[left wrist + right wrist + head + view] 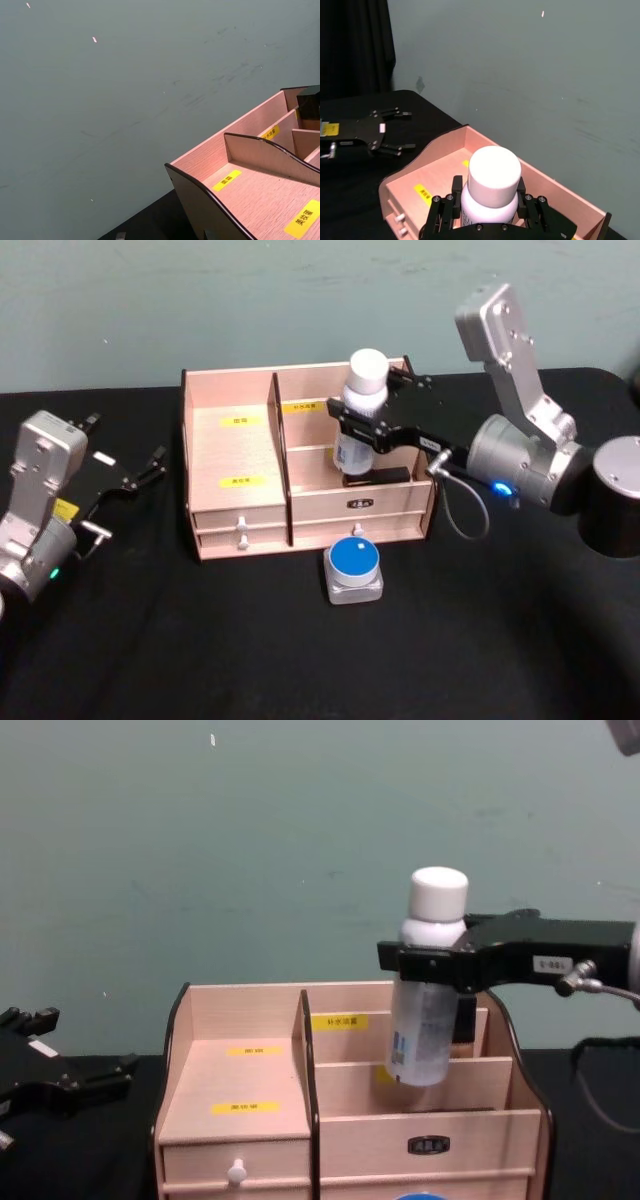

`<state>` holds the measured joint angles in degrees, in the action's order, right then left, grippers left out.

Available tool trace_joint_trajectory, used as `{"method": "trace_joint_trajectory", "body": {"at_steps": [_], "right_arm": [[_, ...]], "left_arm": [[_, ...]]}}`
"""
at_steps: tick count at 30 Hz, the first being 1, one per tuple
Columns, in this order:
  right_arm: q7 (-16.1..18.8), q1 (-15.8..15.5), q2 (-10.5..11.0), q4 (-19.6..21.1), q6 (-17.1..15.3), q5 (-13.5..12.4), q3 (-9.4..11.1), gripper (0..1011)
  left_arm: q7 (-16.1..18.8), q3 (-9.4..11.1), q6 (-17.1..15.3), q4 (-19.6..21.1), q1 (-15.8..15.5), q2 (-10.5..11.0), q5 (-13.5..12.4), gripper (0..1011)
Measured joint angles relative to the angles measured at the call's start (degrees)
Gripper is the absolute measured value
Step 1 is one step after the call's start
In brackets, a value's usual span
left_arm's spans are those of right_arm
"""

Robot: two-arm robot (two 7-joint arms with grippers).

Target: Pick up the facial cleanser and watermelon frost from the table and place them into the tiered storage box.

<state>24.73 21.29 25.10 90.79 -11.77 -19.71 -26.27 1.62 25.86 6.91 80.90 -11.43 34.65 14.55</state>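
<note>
The wooden box stands on the black table. The right gripper clamps the white bottle below its cap, nearly upright over the box's right side; the left gripper rests spread open left of the box. The blue-lidded jar sits just before the drawers

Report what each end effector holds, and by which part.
Right end effector grips the cleanser around its shoulder, just under the cap, at the box's right side. Left end effector is open, holding nothing.

yellow labels on tiered storage box, illegible
</note>
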Motion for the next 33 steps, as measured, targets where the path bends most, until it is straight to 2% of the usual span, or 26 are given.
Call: {"method": "trace_joint_trajectory", "body": {"at_steps": [5, 19, 33], "right_arm": [[-0.4, 2.7, -1.9, -2.9, 0.1, 1.2, -0.8, 609], [-0.7, 7.2, -6.4, -10.3, 2.4, 3.7, -1.9, 609], [-0.2, 9.2, -8.5, -14.4, 4.6, 5.1, -1.9, 609]], "left_arm": [[0.0, 0.0, 0.0, 0.0, 0.0, 0.0, 0.0, 1010], [0.0, 0.0, 0.0, 0.0, 0.0, 0.0, 0.0, 1010], [0.0, 0.0, 0.0, 0.0, 0.0, 0.0, 0.0, 1010]]}}
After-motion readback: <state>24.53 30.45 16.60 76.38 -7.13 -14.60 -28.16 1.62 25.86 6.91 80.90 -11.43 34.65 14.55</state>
